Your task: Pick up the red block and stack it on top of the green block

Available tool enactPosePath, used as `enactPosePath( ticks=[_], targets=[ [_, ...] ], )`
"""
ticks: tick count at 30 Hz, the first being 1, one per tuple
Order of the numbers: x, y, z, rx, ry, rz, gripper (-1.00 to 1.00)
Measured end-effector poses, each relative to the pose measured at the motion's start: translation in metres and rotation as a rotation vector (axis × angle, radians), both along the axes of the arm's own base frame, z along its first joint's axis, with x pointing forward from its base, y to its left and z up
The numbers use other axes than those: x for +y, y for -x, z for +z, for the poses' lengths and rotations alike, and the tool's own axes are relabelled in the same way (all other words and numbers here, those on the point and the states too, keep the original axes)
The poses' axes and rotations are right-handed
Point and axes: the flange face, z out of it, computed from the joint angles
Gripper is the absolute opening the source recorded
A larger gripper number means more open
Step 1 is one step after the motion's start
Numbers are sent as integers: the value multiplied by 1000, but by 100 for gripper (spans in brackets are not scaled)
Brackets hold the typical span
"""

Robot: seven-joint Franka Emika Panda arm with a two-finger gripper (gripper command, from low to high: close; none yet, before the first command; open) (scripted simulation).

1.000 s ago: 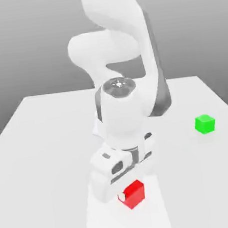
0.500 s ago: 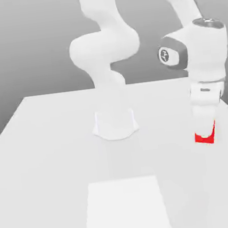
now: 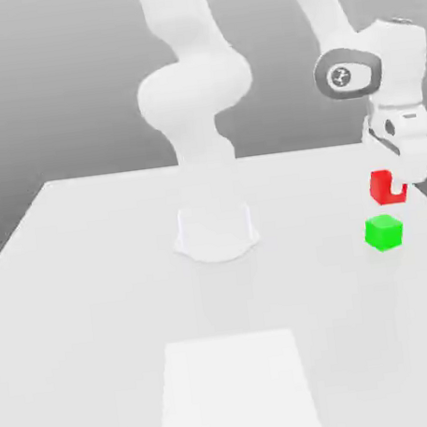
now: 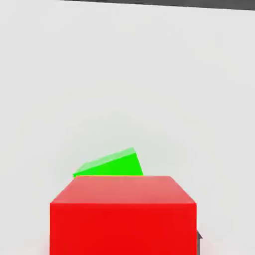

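The arm reaches out over the exterior view's right side of the white bench (image 3: 92, 270); its gripper (image 3: 398, 187) hangs off the wrist, pointing down and tilted a little; the jaws are drawn in tight on the red block (image 3: 384, 187), which they hold clear of the bench surface, with a white finger covering part of the block's right face in the exterior view; the red block sits in the air just above the green block (image 3: 383, 232), a narrow gap of bench showing between them, so the two cubes are near but not touching; the red one is offset slightly toward the exterior view's right of the green one rather than squarely over it; the green block rests flat on the bench near its right edge in the exterior view, about midway between the far and near edges; in the hand view the red block (image 4: 123, 215) fills the foreground, and the green block (image 4: 110, 165) shows partly beyond it, its top face and one corner visible against the bench (image 4: 124, 74); the robot's base (image 3: 216, 231) stands on the bench toward the far edge, near the middle; a paler square patch (image 3: 236, 389) lies flat on the bench by the near edge, well apart from both cubes.
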Motion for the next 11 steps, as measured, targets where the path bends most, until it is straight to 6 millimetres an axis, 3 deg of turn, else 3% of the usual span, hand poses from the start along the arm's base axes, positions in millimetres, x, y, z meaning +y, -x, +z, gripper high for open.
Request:
enactPosePath(
  ticks=[9,10,11],
  targets=[
    [-3,4,-42,18,-9,4,-100],
    [-4,5,-45,22,-10,5,100],
    [-4,5,-45,22,-10,6,100]
  ],
)
